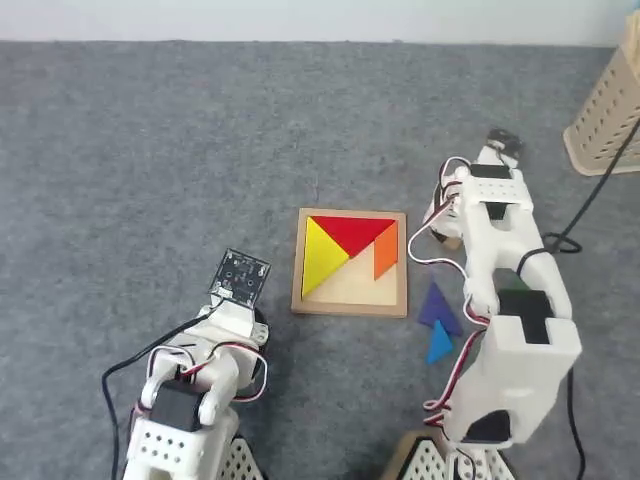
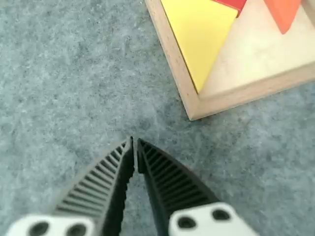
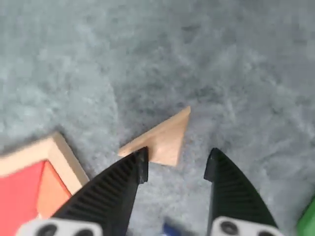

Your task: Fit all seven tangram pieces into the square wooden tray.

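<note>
The square wooden tray (image 1: 349, 299) lies mid-table holding a red triangle (image 1: 352, 232), a yellow triangle (image 1: 321, 257) and an orange piece (image 1: 386, 252). On the carpet to its right lie a purple piece (image 1: 437, 306) and a blue triangle (image 1: 438, 343). My right gripper (image 3: 177, 164) stands open over a plain wooden triangle (image 3: 160, 140), one finger at its edge, beside the tray's corner (image 3: 47, 152). My left gripper (image 2: 134, 143) is shut with nothing in it, on bare carpet just short of the tray's near corner (image 2: 197, 105).
A green piece (image 3: 309, 220) peeks in at the right wrist view's edge. A pale perforated wooden stand (image 1: 608, 105) with a black cable (image 1: 590, 195) sits at the far right. The right arm (image 1: 505, 290) hangs over the carpet right of the tray.
</note>
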{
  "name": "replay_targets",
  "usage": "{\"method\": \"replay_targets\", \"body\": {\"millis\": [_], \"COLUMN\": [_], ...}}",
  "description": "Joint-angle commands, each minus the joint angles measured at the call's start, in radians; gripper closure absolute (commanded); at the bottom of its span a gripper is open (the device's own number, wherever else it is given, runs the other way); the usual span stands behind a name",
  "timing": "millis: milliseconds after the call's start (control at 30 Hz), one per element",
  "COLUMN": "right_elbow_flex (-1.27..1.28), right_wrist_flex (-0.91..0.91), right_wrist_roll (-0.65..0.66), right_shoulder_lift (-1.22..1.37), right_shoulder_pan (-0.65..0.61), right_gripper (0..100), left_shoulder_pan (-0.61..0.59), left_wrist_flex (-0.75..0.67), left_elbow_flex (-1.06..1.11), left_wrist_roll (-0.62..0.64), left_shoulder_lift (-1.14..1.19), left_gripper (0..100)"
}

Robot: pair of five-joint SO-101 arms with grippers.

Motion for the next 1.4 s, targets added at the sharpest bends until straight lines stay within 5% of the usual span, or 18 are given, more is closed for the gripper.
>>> {"method": "replay_targets", "body": {"millis": [0, 867, 1367], "right_elbow_flex": [-0.04, 0.06, 0.011], "right_wrist_flex": [-0.015, -0.165, -0.157], "right_wrist_roll": [-0.08, -0.08, -0.077], "right_shoulder_lift": [-0.016, -0.219, -0.048], "right_shoulder_pan": [0.002, 0.004, 0.048], "right_gripper": [79.3, 79.4, 79.4], "left_shoulder_pan": [0.003, 0.003, 0.003], "left_wrist_flex": [0.006, 0.006, 0.006], "left_elbow_flex": [-0.019, -0.019, -0.019], "left_wrist_roll": [0.006, 0.006, 0.006], "left_shoulder_lift": [-0.02, -0.02, -0.02], "left_gripper": [99, 99, 99]}}
